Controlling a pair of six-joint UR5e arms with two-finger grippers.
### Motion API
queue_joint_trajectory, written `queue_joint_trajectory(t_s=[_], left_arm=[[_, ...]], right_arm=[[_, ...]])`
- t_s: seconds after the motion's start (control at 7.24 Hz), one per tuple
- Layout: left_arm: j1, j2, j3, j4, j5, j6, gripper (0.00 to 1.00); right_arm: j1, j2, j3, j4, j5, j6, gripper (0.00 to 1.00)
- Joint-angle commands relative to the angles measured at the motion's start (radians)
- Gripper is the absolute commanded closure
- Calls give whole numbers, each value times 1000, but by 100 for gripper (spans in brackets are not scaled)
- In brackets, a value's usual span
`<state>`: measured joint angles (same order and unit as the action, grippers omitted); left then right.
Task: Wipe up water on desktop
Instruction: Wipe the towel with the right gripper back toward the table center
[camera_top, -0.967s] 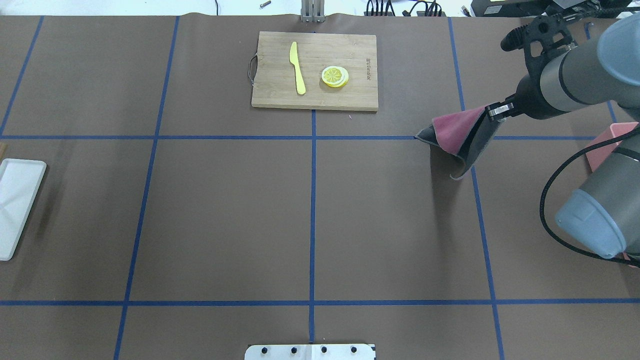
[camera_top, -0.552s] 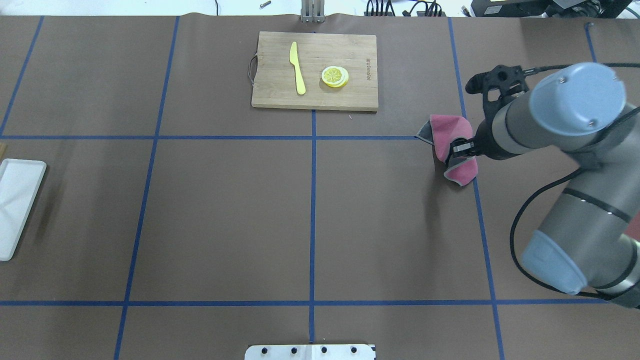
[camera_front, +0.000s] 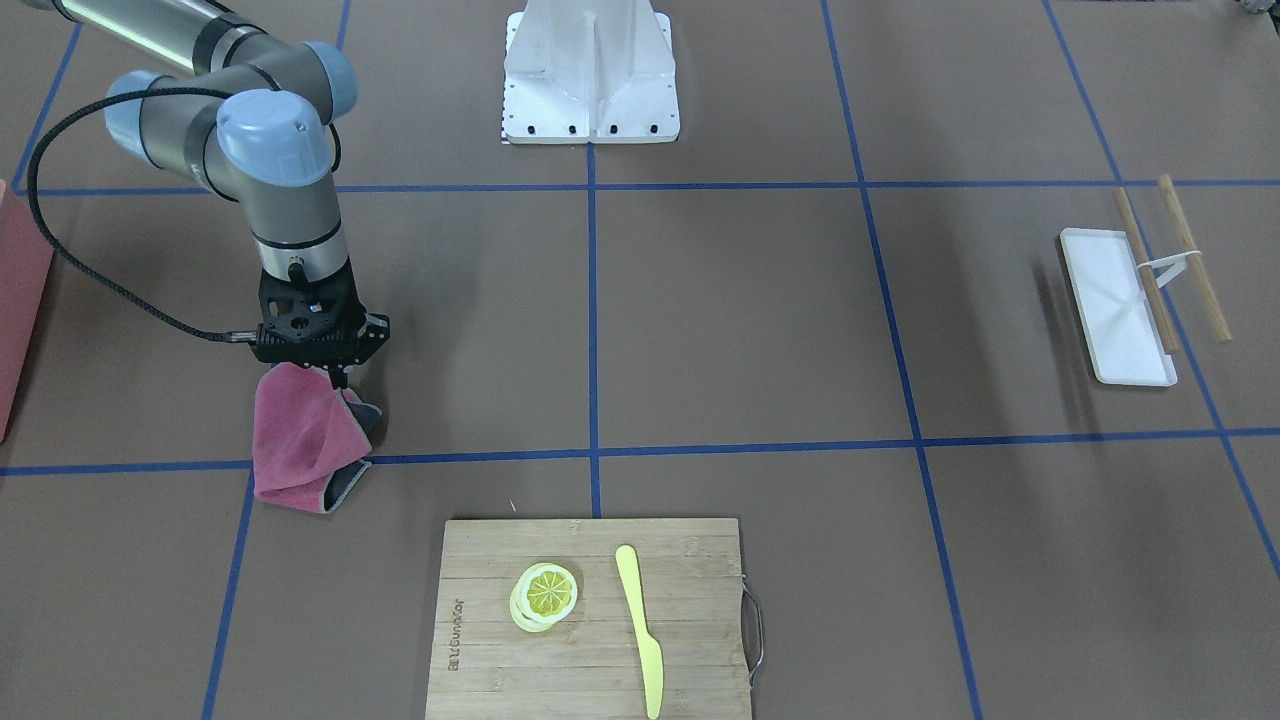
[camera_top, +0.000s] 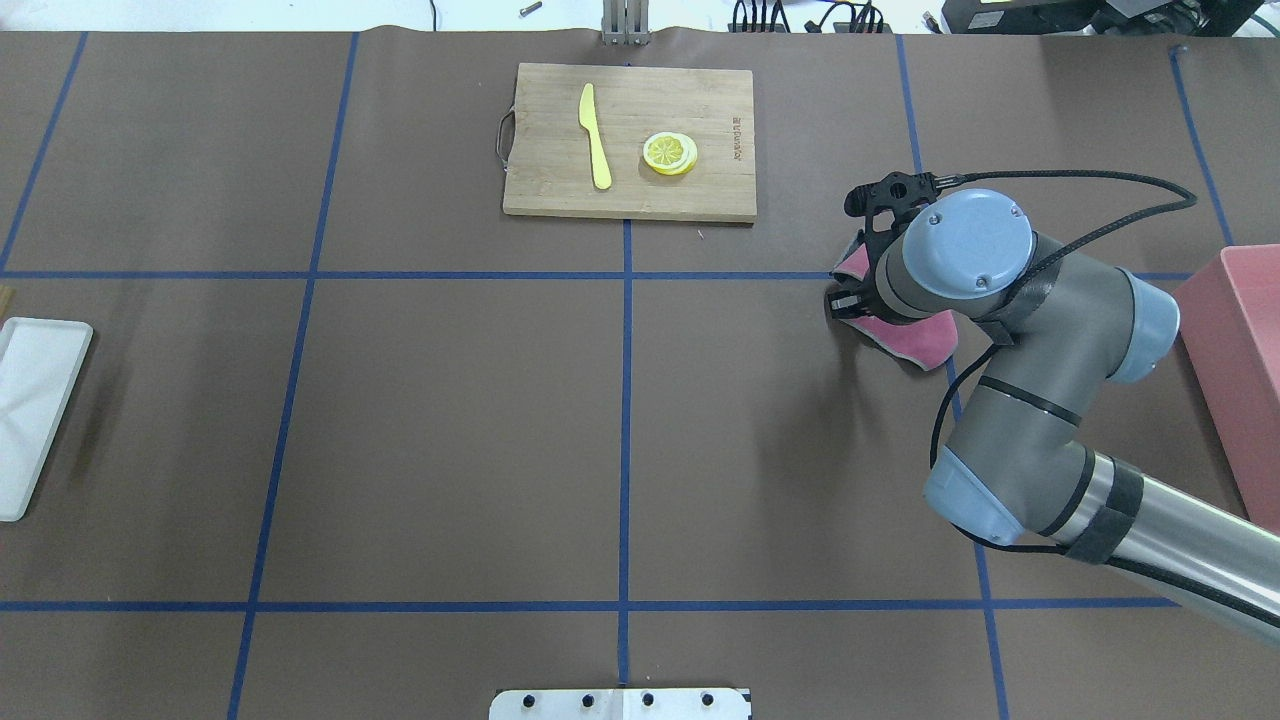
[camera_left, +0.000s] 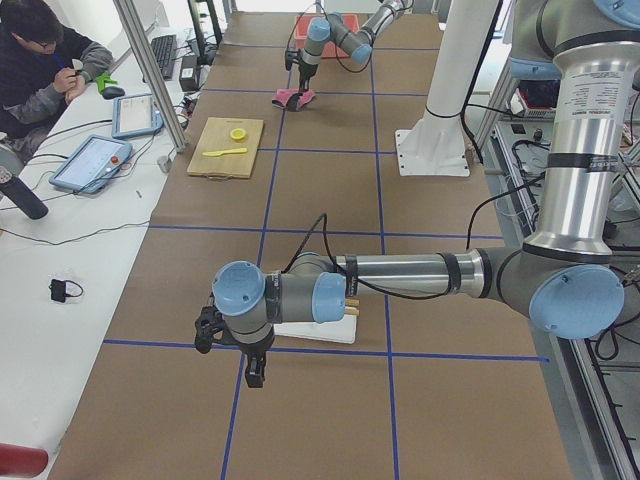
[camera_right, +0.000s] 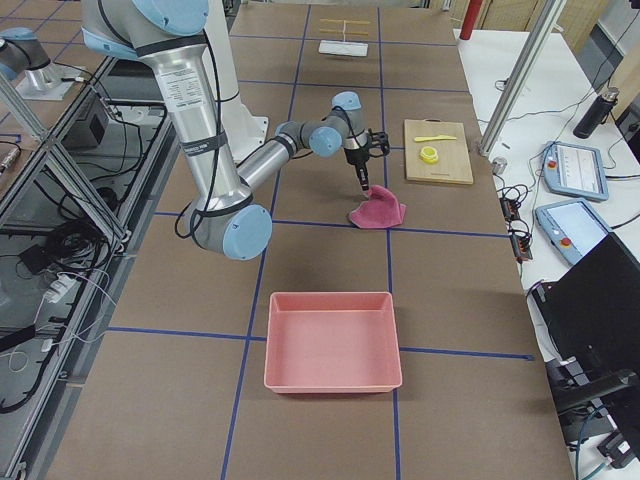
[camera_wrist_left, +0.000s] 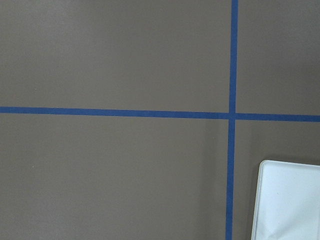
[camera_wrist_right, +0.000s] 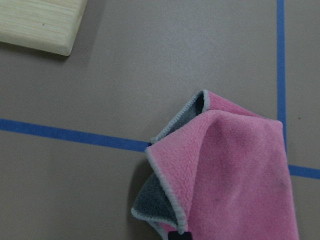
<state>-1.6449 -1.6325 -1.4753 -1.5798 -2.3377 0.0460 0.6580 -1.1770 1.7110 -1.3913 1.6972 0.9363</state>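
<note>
The desktop (camera_top: 450, 420) is brown with blue tape lines; I see no water on it. My right gripper (camera_front: 338, 378) points down and is shut on the top edge of a pink cloth with a grey back (camera_front: 300, 440). The cloth's lower part lies crumpled on the desktop by a tape crossing (camera_top: 920, 342). It fills part of the right wrist view (camera_wrist_right: 235, 170) and shows in the exterior right view (camera_right: 378, 212). My left gripper (camera_left: 255, 375) hangs low over the desktop beside the white tray; I cannot tell whether it is open.
A bamboo cutting board (camera_top: 630, 190) with a yellow knife (camera_top: 595, 135) and lemon slices (camera_top: 670, 153) lies at the far middle. A white tray (camera_top: 35, 410) with two wooden sticks (camera_front: 1190, 255) is at the left. A pink bin (camera_right: 333, 340) is at the right.
My right arm has swung in over the cloth and turned its wrist downward. The cloth, first hanging spread, now lies bunched on the desktop under the gripper.
</note>
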Motion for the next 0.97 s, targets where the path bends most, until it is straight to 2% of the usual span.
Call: queue_joint_trajectory(t_s=[0.0,0.41,0.83], left_arm=[[0,-1,4,-2,0,0,1],[0,-4,10,-3,1,0,1],[2,-6,10,-3,1,0,1]], right_arm=[[-5,57,-50,60,12,74,100],[-110,202,-51,-20,-8,305,100],[-242,397,-97,-157,-145,533,100]])
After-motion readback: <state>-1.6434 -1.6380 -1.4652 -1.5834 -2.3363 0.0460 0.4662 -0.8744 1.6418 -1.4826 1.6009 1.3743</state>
